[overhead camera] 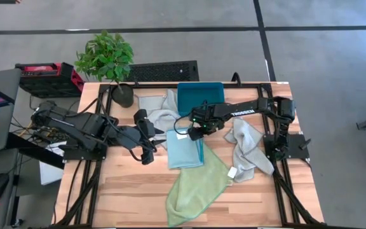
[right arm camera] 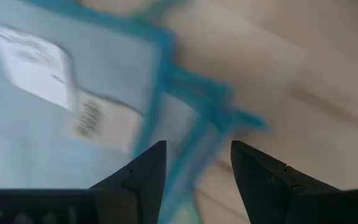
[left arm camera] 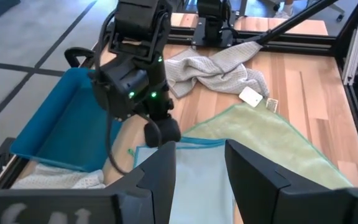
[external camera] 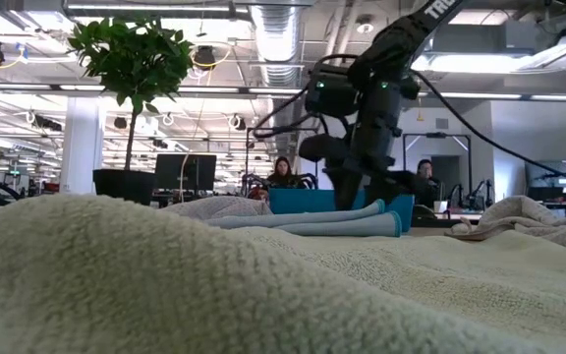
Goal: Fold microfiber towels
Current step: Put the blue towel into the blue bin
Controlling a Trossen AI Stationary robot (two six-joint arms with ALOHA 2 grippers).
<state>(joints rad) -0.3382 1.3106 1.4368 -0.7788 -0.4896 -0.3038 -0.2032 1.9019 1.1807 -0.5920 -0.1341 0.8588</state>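
The right gripper (overhead camera: 192, 135), fingers apart and holding nothing, hangs over a corner of the blue towel (overhead camera: 185, 151), which lies on the green towel (overhead camera: 196, 184); the left gripper (overhead camera: 149, 141) waits high above the table, maybe open; pinch just the edge.

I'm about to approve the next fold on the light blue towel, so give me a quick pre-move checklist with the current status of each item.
1. Right gripper open over the light blue towel corner by its white tags: ok.
2. Left gripper open, at that towel's other edge: not ok, it is high above the table.
3. Blue towel lying flat: ok.
4. Blue towel clear of other cloths: not ok, it overlaps the light green towel.
5. Teal bin clear of the fold: ok.
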